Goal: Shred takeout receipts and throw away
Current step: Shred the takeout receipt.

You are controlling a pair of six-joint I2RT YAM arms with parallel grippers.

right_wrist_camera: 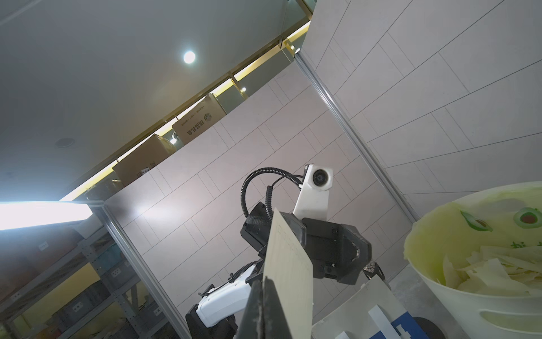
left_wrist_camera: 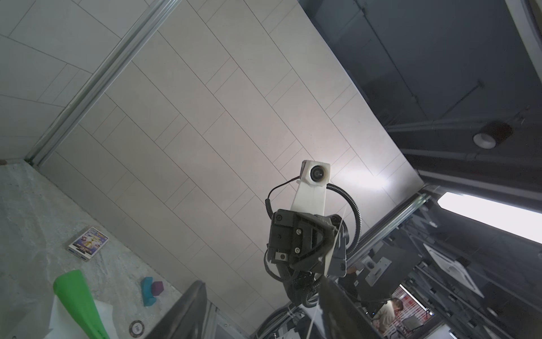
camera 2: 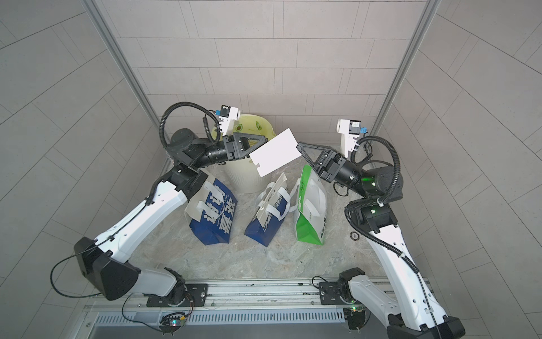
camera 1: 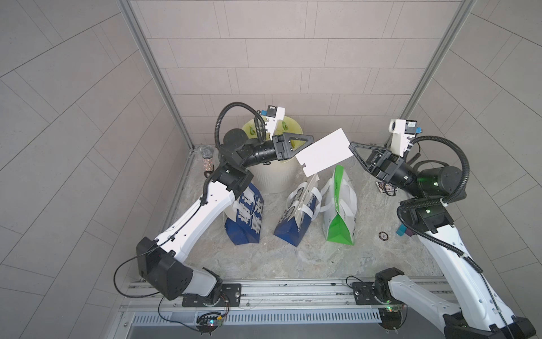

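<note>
**Top views:** The takeout receipt [camera 1: 322, 152] [camera 2: 275, 152] hangs in the air between the right gripper [camera 1: 352, 145], clenched on one short edge, and the left gripper [camera 1: 309, 138], whose tip meets the opposite edge. The waste bin [camera 1: 272, 179] stands just below the left gripper.

**Left wrist view:** The left gripper's fingers [left_wrist_camera: 190, 311] stand apart with the paper's thin edge between them. Close fully before pulling.

**Right wrist view:** The receipt [right_wrist_camera: 289, 264] rises from the clamped jaws. Tear over the bin [right_wrist_camera: 469, 296], which already holds shreds.
</note>
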